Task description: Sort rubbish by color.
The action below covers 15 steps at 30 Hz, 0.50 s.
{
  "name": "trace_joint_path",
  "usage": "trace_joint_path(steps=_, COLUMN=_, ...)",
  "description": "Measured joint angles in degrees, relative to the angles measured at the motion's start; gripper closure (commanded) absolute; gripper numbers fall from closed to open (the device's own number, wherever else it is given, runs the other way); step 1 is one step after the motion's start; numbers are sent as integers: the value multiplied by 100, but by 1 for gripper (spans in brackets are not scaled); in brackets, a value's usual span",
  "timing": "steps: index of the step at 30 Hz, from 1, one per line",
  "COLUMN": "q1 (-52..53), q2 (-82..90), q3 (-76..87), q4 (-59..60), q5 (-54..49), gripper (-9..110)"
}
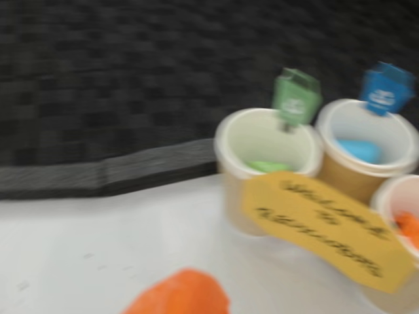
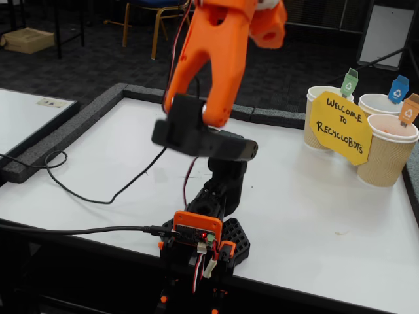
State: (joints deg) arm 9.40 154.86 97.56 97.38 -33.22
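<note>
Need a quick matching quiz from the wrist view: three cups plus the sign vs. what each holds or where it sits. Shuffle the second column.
Things:
1. green-flag cup
2. blue-flag cup
3. cup at the right edge
4. yellow sign

States:
A. holds the orange wad
B. holds the green wad
C. holds the blue wad
D. stands in front of the cups

Pairs: 1-B, 2-C, 3-A, 4-D
</note>
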Motion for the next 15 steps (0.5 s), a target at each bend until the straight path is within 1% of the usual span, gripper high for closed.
trace_joint_path(steps=5, q1=-580, q2=598, q3=1099, q4=-439, q5=738, gripper=101)
trace_joint_path(steps=15, q1=-1063, q2=1134, q3=4175, q4=-1907, q5=1986, gripper=101)
